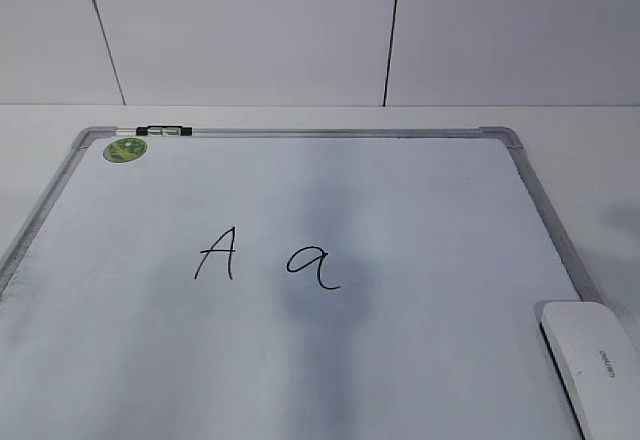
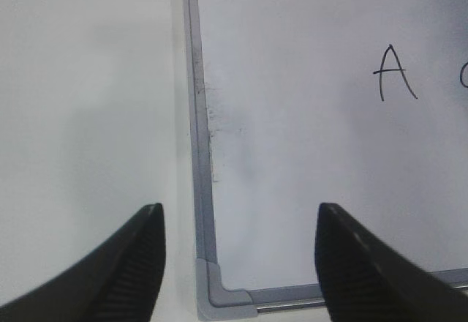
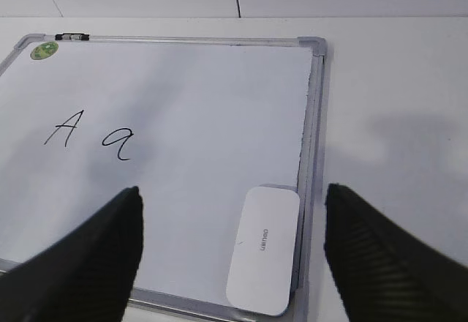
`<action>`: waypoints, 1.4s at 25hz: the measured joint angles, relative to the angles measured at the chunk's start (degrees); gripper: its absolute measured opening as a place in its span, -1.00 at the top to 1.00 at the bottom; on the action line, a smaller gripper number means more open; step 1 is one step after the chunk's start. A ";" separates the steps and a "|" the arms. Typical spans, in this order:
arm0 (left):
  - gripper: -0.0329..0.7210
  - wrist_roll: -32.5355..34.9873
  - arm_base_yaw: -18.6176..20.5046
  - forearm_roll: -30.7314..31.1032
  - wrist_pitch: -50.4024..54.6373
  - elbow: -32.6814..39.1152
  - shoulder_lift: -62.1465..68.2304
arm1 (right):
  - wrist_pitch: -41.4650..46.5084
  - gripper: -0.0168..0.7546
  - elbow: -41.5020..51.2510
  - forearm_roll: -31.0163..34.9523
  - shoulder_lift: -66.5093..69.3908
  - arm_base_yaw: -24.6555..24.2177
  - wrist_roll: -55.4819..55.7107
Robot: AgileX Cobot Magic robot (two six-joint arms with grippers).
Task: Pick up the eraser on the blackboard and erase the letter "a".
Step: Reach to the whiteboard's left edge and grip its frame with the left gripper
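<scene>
Lying flat, the whiteboard carries the eraser at its right edge, well apart from the letter "a". Left gripper hangs wide, empty, above the frame corner. Right gripper spreads wide above the eraser, suited to grasping.

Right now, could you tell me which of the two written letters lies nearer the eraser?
The lowercase "a", with its round loop and curved tail; the angular capital "A" sits on its far side from the eraser.

Only the fingers of each pincer show. The left pincer has two matte black, wedge-shaped fingers with finely ribbed inner faces. The right pincer looks the same: black tapering fingers, ridged grip texture.
</scene>
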 joint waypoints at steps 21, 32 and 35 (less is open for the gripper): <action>-0.37 0.00 0.00 -0.10 -1.61 -11.85 33.23 | 9.08 -0.58 -6.94 4.70 26.99 0.00 0.00; -0.37 0.00 0.00 -0.10 -5.21 -11.96 40.77 | 9.08 -0.58 -6.94 3.89 31.01 0.00 -0.14; -0.37 0.00 0.00 -0.10 -5.34 -13.14 41.28 | 9.08 -0.58 -6.94 3.89 31.01 0.00 -0.23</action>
